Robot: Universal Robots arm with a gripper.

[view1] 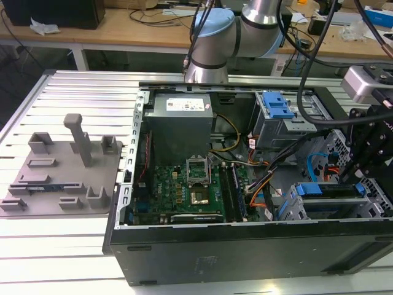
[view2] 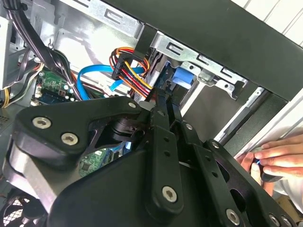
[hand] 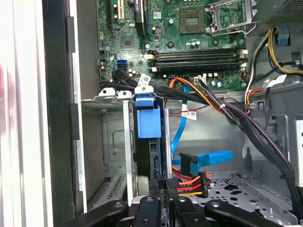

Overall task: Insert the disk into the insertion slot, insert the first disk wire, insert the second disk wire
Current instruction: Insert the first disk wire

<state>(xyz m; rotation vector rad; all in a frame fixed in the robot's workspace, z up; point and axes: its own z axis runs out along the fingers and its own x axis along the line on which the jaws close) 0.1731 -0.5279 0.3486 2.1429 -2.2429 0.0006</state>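
Observation:
The disk (hand: 158, 161) stands edge-on in the insertion slot (hand: 113, 137), its blue carrier tab (hand: 147, 118) at the far end. My gripper (hand: 163, 201) has its fingers closed on the disk's near edge. In the second wrist view the gripper (view2: 165, 106) reaches toward the blue tab (view2: 182, 75) under the cage (view2: 189, 52). A black connector with red, orange and yellow wires (hand: 189, 183) lies right beside the disk. A blue flat cable (hand: 208, 158) hangs close by. In the exterior view the gripper (view1: 351, 181) is over the drive cage (view1: 295, 206) at the case's right.
A person's hand (view2: 272, 158) rests just outside the case wall. A grey box with a blue latch (view1: 276, 110) stands behind the cage. Thick black cable bundles (hand: 255, 132) cross beside the slot. The motherboard (view1: 184, 190) fills the case's middle. A grey fixture plate (view1: 61, 172) lies on the exterior view's left.

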